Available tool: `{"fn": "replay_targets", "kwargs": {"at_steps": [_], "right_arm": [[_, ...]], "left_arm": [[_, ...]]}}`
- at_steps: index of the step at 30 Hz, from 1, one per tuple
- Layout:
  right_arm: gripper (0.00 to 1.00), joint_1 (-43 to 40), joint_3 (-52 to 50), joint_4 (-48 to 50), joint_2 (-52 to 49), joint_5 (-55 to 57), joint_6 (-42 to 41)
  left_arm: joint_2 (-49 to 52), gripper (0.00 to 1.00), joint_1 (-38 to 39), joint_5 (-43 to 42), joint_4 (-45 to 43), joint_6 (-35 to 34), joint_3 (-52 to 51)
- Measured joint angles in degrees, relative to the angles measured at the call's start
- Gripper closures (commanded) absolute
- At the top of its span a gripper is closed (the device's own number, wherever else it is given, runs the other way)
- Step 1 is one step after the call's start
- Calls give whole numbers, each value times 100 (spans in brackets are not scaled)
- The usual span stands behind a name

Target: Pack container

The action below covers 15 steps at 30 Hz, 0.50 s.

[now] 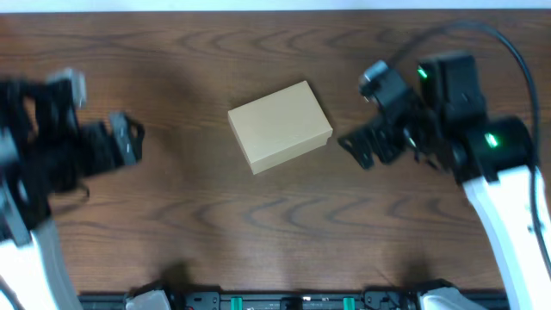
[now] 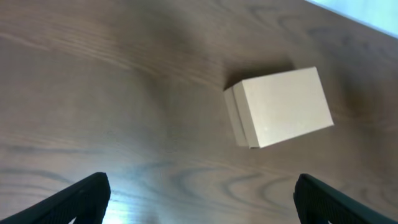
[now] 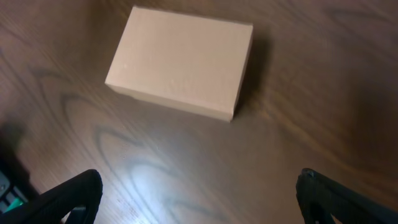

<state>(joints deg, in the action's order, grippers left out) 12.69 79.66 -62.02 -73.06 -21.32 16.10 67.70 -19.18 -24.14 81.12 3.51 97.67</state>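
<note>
You have one dark wood-grain desk [image 1: 275, 232] under everything, and it fills all three views. On it sit two arms, one at each side. The left arm [image 1: 43, 164] shows blurred in the overhead view, and the right arm [image 1: 482, 146] shows blurred too, with two green lights lit on it.

There is one container [image 1: 280, 127], a plain tan cardboard box. It lies flat on the desk about midway between the arms, a little toward the far edge and turned askew to the desk's sides. Its lid is down (no gap shows in any view), and nothing rests on it. It touches neither arm, and from overhead the right arm's tip is nearer to it than the left's.

Each arm has two fingers, so you have four in all. The left fingers [image 2: 87, 198] stand spread wide at the bottom corners of their wrist view, with bare desk between them and the container ahead and to the right. The right fingers [image 3: 71, 198] are spread just as wide and hold nothing. The container lies ahead of them, left of centre.
</note>
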Motion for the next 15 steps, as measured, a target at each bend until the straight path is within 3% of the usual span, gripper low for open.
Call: {"fn": "replay_targets", "kwargs": {"at_steps": [7, 15], "right_arm": [[1, -420, -1606, 551, 1504, -520, 223], [1, -426, -1961, 619, 2391, -688, 219]], "left_arm": [[-2070, 5, -372, -780, -1108, 214, -2647], [-3351, 5, -107, -1908, -2476, 229, -4470]]}}
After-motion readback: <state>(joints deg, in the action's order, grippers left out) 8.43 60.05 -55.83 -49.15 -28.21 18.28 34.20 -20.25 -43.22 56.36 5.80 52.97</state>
